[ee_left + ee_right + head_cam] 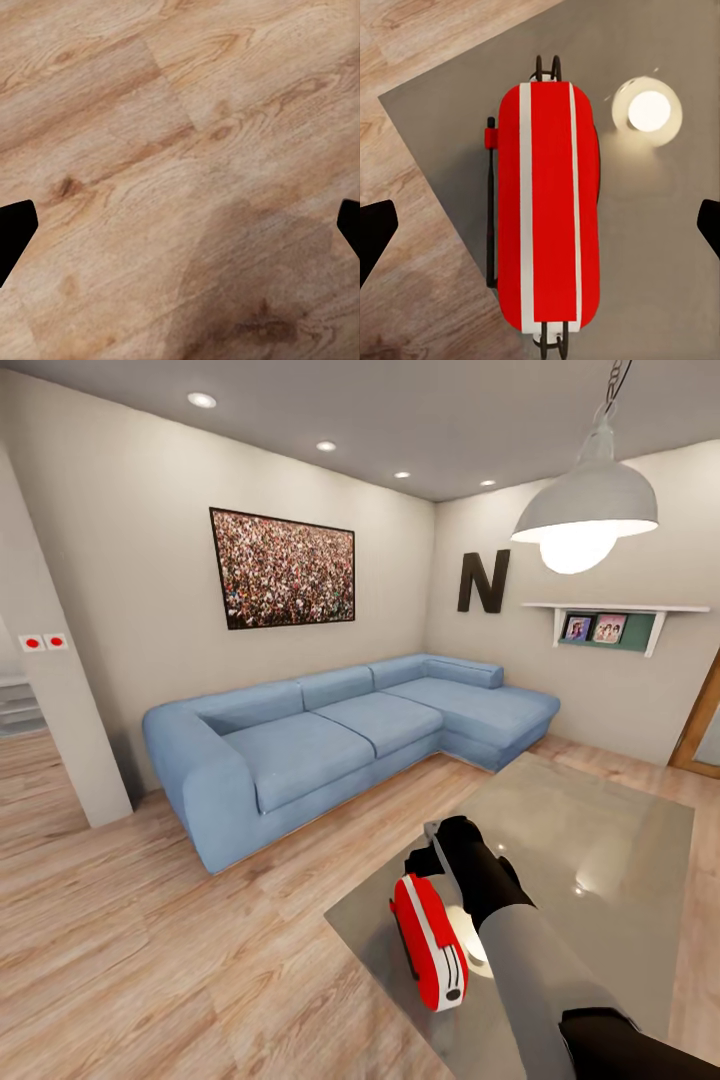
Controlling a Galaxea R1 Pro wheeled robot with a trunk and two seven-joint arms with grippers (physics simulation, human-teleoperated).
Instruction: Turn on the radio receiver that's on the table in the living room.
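home living room: blue corner sofa (340, 745), crowd picture (283, 569), pendant lamp (585, 510).

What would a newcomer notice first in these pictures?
The bright red radio receiver stands near the corner of the glossy grey table, with the right gripper just above it. Behind, a blue corner sofa lines the walls, and a lit pendant lamp hangs at upper right.

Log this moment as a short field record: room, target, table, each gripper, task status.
room: living room, blue sofa, pendant lamp
target: radio receiver, red with white stripes, upright near the table's corner
table: glossy grey top, mirrors the lamp
right gripper: open, above the radio, fingers apart at both sides, not touching
left gripper: open, over wood floor
status: whether the radio is on cannot be told
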